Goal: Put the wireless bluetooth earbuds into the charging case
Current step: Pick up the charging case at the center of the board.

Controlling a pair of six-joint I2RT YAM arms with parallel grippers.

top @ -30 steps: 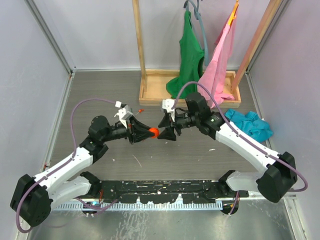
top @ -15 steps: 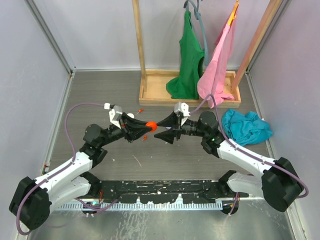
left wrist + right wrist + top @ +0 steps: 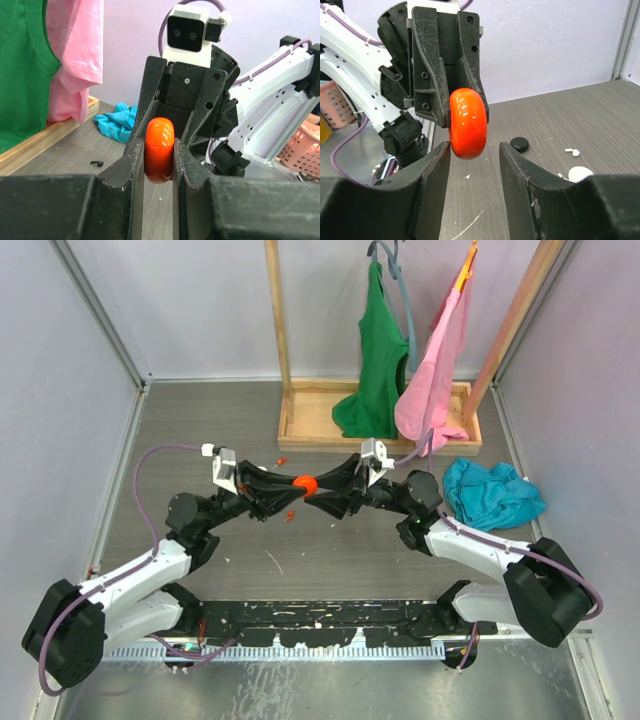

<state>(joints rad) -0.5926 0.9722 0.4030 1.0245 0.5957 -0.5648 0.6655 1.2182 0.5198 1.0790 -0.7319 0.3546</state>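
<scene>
The orange charging case (image 3: 304,483) is held in the air between the two arms, closed as far as I can see. My left gripper (image 3: 294,486) is shut on it; in the left wrist view the case (image 3: 159,150) sits upright between the fingers (image 3: 134,165). My right gripper (image 3: 316,489) faces it, open, its jaws on either side of the case (image 3: 468,122) with a gap on the right side. A white earbud (image 3: 572,151) lies on the table, and a black earbud (image 3: 96,163) lies near the wooden frame. Small red bits (image 3: 283,459) lie under the arms.
A black disc (image 3: 519,144) and a white disc (image 3: 580,174) lie on the table. A wooden rack (image 3: 300,425) with green (image 3: 375,360) and pink (image 3: 435,380) garments stands at the back. A teal cloth (image 3: 495,492) lies at the right.
Both arms have lifted and tilted up, carrying the case higher and toward the back. My right gripper's jaws now straddle the case.
</scene>
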